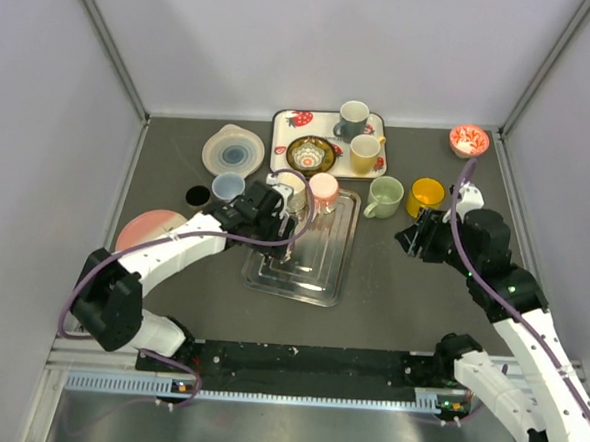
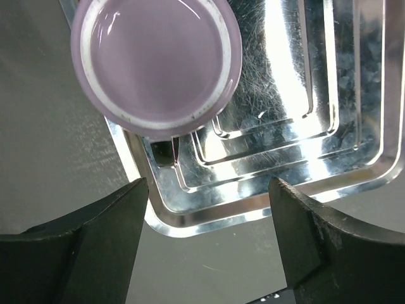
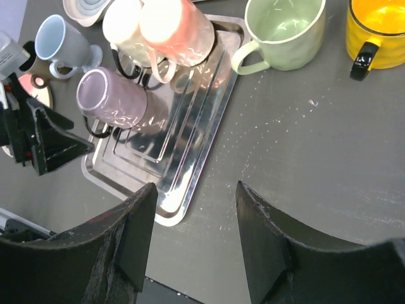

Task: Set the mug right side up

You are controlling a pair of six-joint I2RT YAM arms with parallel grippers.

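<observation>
Right now the left gripper [image 2: 209, 190] hangs over the near edge of the shiny tray [image 2: 354, 126]. Its two fingers are wide apart and hold nothing. Just past its fingertips, a little to its left, stands the purple mug [image 2: 156, 60]. The mug is upside down on the tray, with its flat bottom facing the hand. The hand does not touch it. Farther from the hand, past the purple mug, a cream mug [image 3: 123, 22] and a pink mug [image 3: 177, 28] sit close together on the tray. The right gripper [image 3: 197, 190] hangs over the dark table [image 3: 304, 158], beside the tray. Its fingers are partly apart and hold nothing. Ahead of it stand a green mug [image 3: 281, 31] and a yellow mug [image 3: 376, 31], both open side up.
</observation>
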